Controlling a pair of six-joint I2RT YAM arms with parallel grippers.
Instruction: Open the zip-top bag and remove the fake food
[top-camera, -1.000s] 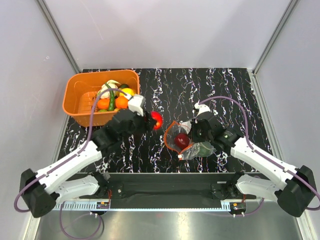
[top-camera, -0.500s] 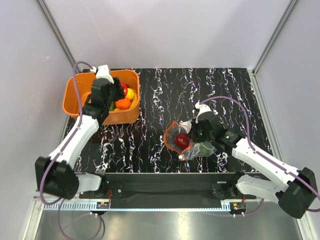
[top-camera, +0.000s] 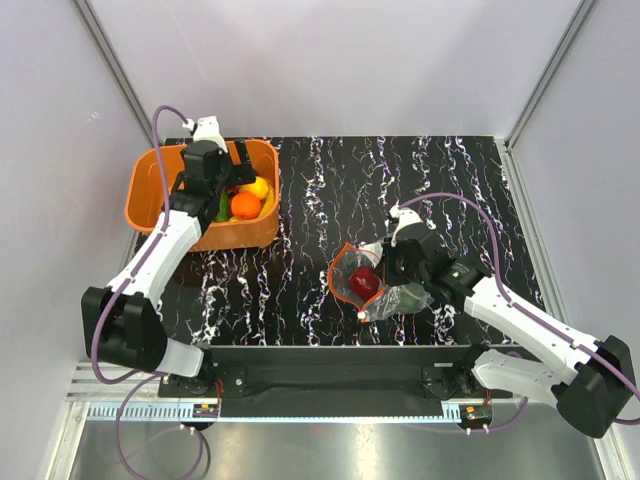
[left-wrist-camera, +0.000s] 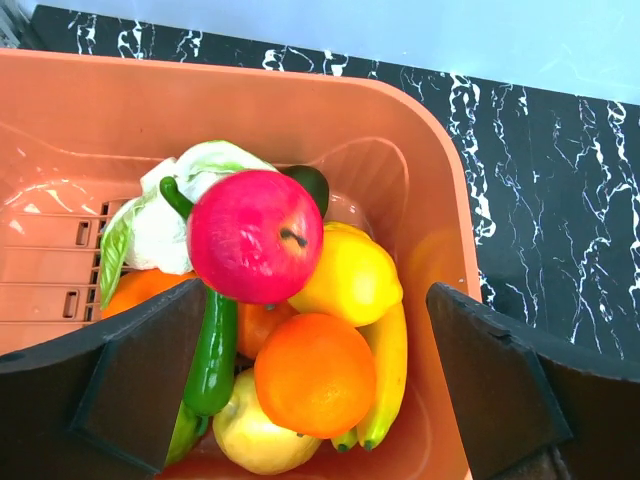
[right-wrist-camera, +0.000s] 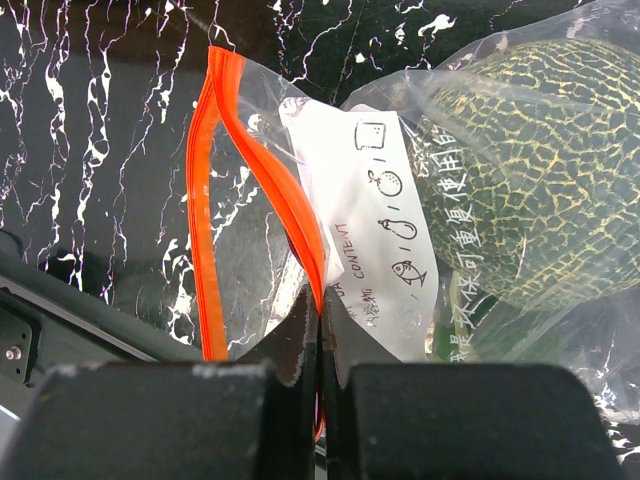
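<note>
Two left fingers (left-wrist-camera: 320, 390) spread wide over glossy apple (left-wrist-camera: 254, 236), right fingers (right-wrist-camera: 322, 400) pinching crinkly bag (right-wrist-camera: 370, 240) rim

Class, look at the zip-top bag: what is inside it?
Inside the zip-top bag a dark red piece and a netted green piece show. The white patch hides whatever lies behind it.

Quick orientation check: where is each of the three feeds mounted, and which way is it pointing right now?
Top external: above and behind the bases, looking down on the table, both arms showing.
Left wrist: over the orange basket, looking down at the red apple; open left tool fingers at the frame's bottom.
Right wrist: low over the zip-top bag; right tool pinches its orange zip strip.
Shared: the top view also shows the basket and the bag.
</note>
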